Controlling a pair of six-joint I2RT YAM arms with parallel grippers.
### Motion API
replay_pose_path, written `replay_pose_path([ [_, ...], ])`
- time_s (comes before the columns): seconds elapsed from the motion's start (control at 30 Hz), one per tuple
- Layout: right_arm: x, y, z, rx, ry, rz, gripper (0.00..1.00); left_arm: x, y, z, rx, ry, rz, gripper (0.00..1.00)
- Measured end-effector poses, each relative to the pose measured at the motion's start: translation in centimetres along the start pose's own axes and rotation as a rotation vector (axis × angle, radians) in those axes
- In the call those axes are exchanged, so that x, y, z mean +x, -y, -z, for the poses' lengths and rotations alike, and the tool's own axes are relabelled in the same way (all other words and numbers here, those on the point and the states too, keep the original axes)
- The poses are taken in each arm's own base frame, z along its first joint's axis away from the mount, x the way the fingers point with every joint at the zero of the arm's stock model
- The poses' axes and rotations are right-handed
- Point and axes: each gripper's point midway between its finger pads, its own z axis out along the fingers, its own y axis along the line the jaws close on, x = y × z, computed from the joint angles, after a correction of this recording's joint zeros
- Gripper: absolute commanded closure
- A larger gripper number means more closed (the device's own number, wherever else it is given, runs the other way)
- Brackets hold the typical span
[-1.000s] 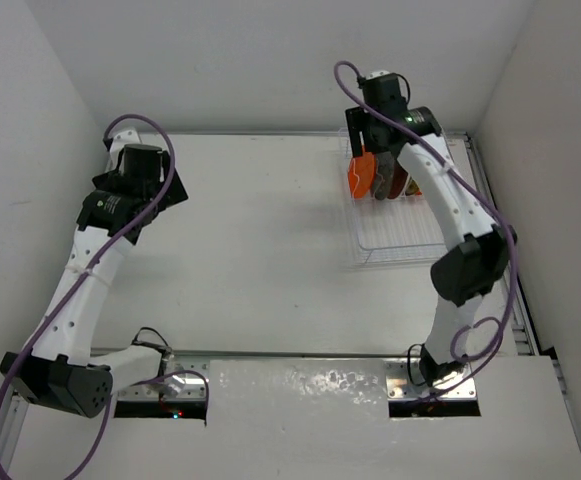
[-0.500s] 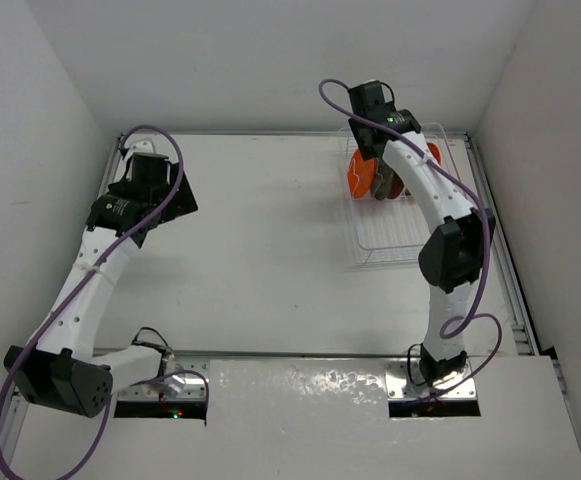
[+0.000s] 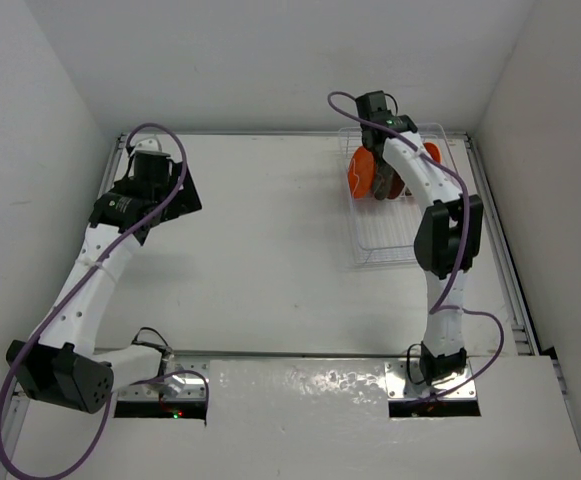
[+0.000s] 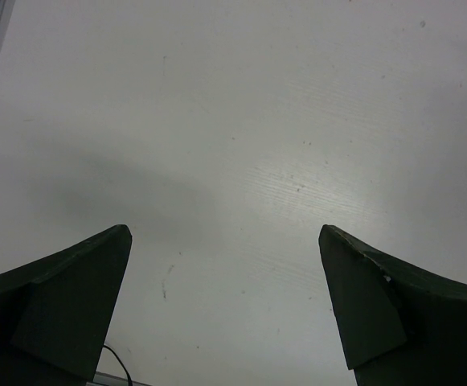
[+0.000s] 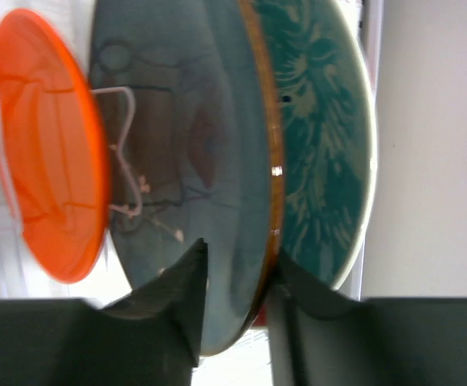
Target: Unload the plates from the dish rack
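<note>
Top view: the white wire dish rack [image 3: 390,235] sits at about 1 o'clock on the pale tabletop [image 3: 270,250], with the plates standing on edge at its far end. The right arm reaches over them, and a small orange plate [image 3: 431,152] shows beyond it at the rack's far right corner.

Right wrist view, 9 to 3 o'clock:
- a glossy orange round plate [image 5: 48,145]
- a grey-backed round plate with an orange-brown rim [image 5: 185,145], with a white wire prong [image 5: 129,161] in front of its back
- a round plate with a mottled teal face [image 5: 321,137]

The right claw [image 5: 237,265] straddles the lower rim of the grey-backed plate, one finger on each side and close in. We cannot tell whether the grip has fully closed.

The left claw [image 4: 223,233] is at about 10 o'clock. Its fingers are wide apart over bare tabletop and hold nothing.
</note>
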Motion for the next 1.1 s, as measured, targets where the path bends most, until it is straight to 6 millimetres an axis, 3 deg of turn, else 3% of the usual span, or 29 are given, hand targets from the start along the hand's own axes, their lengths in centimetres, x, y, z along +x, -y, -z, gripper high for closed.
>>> replay_pose_path([
  [0.07, 0.0, 0.6, -0.2, 0.022, -0.004, -0.005, 0.92, 0.0, 0.1, 0.0, 0.006, -0.003, -0.004, 0.00],
  [0.2, -1.1, 0.4, 0.3, 0.017, 0.028, -0.054, 1.00, 0.2, 0.4, 0.0, 0.023, -0.010, -0.007, 0.00],
  [0.47, -0.9, 0.8, 0.9, 0.048, 0.019, -0.078, 1.00, 0.2, 1.0, 0.1, 0.057, -0.014, -0.004, 0.00],
  [0.6, -0.7, 2.2, 2.9, 0.055, 0.017, -0.088, 1.00, 0.0, 1.6, 0.1, 0.088, -0.012, 0.000, 0.00],
  [0.77, -2.6, 6.9, 8.5, 0.106, 0.117, -0.164, 1.00, -0.6, 2.9, 0.4, 0.152, 0.002, 0.010, 0.00],
  [0.9, -4.0, 11.1, 15.1, 0.127, 0.251, -0.257, 1.00, -1.6, 5.4, 1.1, 0.278, 0.013, 0.024, 0.00],
  [1.0, -4.2, 12.6, 19.8, 0.068, 0.341, -0.313, 1.00, -2.9, 9.4, 2.3, 0.484, 0.012, 0.045, 0.00],
  [1.1, -4.1, 11.5, 23.3, -0.124, 0.416, -0.339, 1.00, -4.8, 14.8, 4.5, 0.777, 0.000, 0.077, 0.00],
])
